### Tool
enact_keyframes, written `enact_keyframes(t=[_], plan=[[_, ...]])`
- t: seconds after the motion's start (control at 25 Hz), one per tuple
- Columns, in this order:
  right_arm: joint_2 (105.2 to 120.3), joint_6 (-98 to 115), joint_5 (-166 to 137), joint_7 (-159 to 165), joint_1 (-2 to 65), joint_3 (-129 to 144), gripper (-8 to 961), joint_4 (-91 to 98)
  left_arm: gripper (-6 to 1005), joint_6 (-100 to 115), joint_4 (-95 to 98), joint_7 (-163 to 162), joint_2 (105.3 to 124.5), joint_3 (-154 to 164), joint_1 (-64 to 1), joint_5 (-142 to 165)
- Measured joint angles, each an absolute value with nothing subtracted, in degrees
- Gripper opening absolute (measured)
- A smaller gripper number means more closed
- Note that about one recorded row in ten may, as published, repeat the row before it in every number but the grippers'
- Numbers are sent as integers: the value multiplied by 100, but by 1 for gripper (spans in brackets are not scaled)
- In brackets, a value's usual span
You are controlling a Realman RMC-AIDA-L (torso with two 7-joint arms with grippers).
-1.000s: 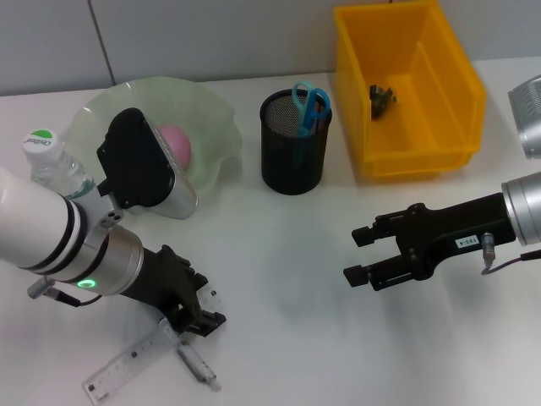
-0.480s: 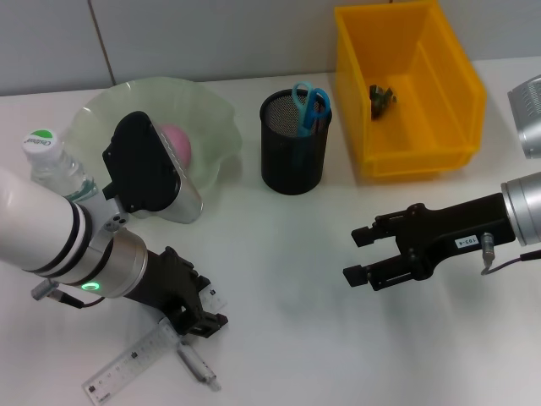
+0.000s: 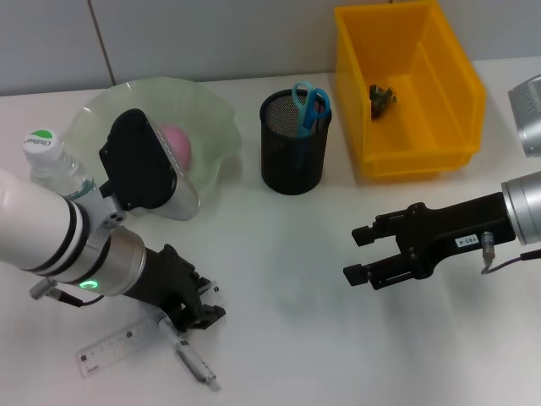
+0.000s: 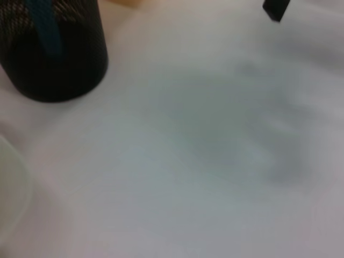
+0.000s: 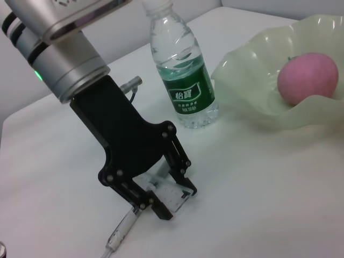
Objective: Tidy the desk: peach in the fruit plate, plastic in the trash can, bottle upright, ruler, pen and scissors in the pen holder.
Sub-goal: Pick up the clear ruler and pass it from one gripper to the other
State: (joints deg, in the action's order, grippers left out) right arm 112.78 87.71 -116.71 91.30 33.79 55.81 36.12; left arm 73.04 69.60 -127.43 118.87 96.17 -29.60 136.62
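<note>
My left gripper (image 3: 201, 311) is low on the table near the front left, shut on one end of the clear ruler (image 3: 114, 348); the right wrist view shows its fingers (image 5: 161, 209) clamped on the ruler (image 5: 171, 194). A white pen (image 3: 196, 365) lies on the table just under the gripper. The peach (image 3: 176, 142) sits in the green fruit plate (image 3: 211, 114). The bottle (image 3: 51, 165) stands upright beside the plate. Blue scissors (image 3: 308, 101) stick out of the black mesh pen holder (image 3: 293, 156). A dark scrap (image 3: 382, 96) lies in the yellow trash can (image 3: 456, 93). My right gripper (image 3: 363, 254) hovers open at mid right.
The left wrist view shows the pen holder (image 4: 51, 54) close by and a tip of the right gripper's finger (image 4: 276, 8). A metal object (image 3: 526, 114) sits at the right edge. Bare white table lies between the two grippers.
The left gripper has closed on the ruler's end, and the ruler's far end has swung up and away from the table's front edge. The right arm has not moved.
</note>
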Motion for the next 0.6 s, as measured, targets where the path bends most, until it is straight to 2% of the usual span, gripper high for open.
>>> enact_keyframes(t=[0.6], plan=[[11276,8772,-11671,9141,3384,5581,775,3612,393,7971,7270,-12157,11847,7799,-2609,11671]])
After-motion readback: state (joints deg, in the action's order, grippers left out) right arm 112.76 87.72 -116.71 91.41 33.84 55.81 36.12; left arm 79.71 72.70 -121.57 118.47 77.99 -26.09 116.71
